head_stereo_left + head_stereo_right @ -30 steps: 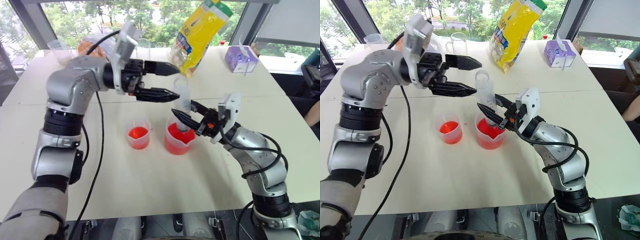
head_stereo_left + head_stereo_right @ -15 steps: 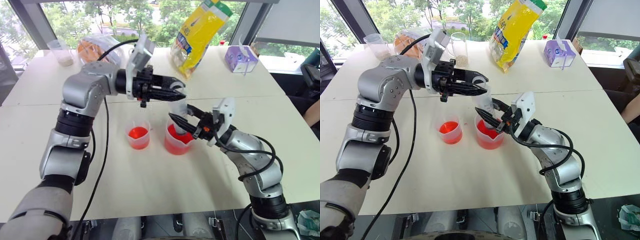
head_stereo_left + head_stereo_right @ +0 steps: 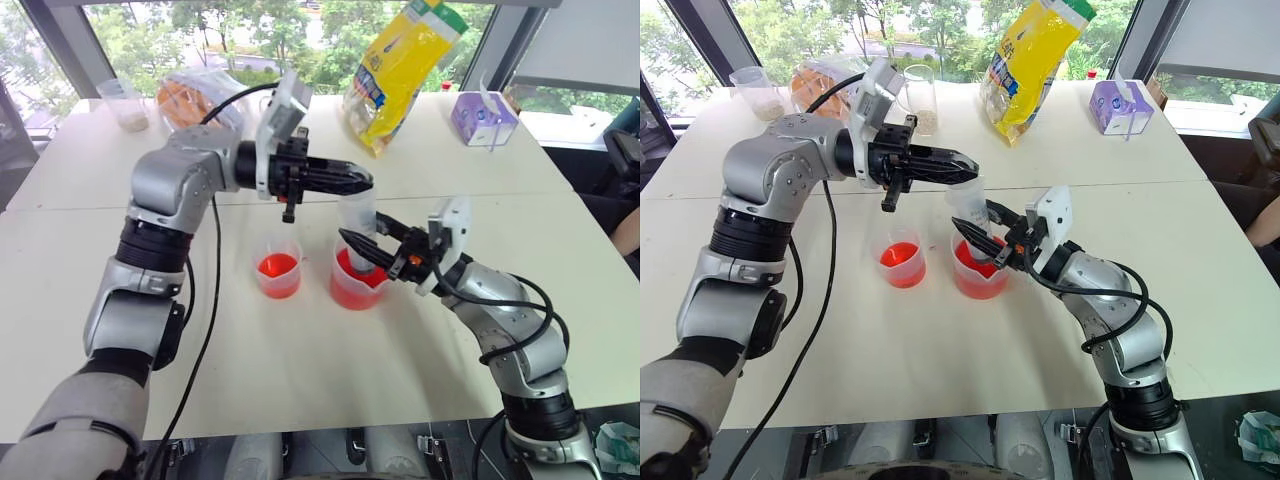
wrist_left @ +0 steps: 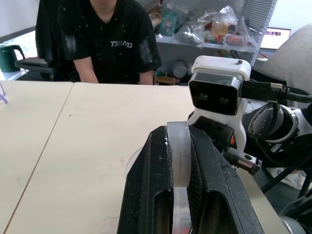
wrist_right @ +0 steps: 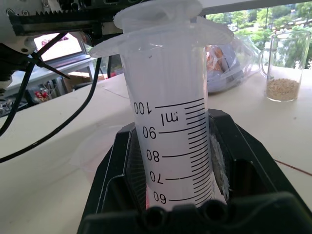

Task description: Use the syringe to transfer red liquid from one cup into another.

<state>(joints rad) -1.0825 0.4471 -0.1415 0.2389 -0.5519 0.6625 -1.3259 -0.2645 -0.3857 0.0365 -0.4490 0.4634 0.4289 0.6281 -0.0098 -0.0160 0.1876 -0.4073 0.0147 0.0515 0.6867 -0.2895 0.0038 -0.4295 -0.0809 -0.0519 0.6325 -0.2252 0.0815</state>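
The white table (image 3: 300,380) takes up most of the head views; its lower centre and lower left are bare, while its far edge along the top of the frame is lined with a yellow bag (image 3: 400,70), a purple tissue box (image 3: 482,118), a glass mug with grain (image 3: 921,100) and a small cup (image 3: 125,104). A seam (image 3: 560,191) is seen running across the tabletop at mid-frame.

The spouted beaker (image 3: 358,280) stands at centre, roughly half filled with red liquid (image 3: 352,291). The narrower cup (image 3: 277,270) is set just to its left, apart from it, with a shallower red pool.

The syringe (image 3: 358,225) is held upright with its lower end inside the beaker. Its clear barrel with black graduation marks is clamped between the fingers of the right gripper (image 3: 362,250), coming in from the right. The left gripper (image 3: 357,180), reaching in level from the upper left, is closed tight on the white plunger top (image 4: 179,151), directly above the barrel's flange (image 5: 161,24).

A seated person in a black shirt (image 4: 105,41) is seen beyond the table in the left wrist view.
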